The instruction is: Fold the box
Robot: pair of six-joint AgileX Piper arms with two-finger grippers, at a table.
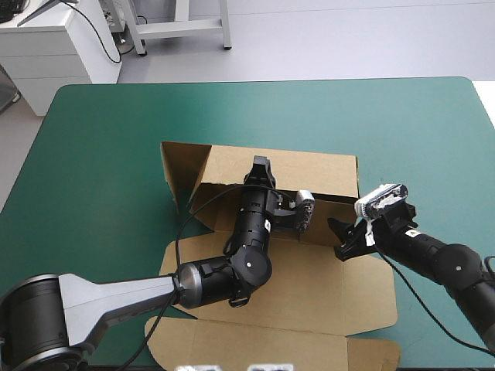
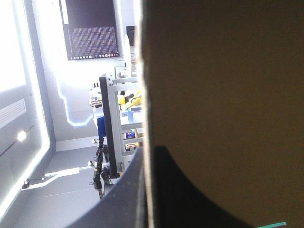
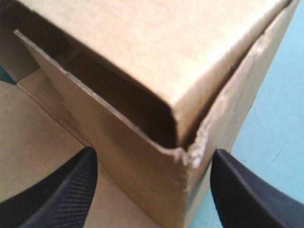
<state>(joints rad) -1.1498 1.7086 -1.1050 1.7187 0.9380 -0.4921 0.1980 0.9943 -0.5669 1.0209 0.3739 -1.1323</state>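
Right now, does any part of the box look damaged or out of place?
Yes. One corner of the box, just ahead of the open right claw, is damaged: where its panels meet, the board edge is crumpled and frayed, with a small ragged tear. Nothing else stands out.

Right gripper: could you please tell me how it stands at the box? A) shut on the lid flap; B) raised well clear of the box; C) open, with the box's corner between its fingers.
C: the right wrist view shows the right gripper with its black fingers apart and a raised corner of the brown box between them.
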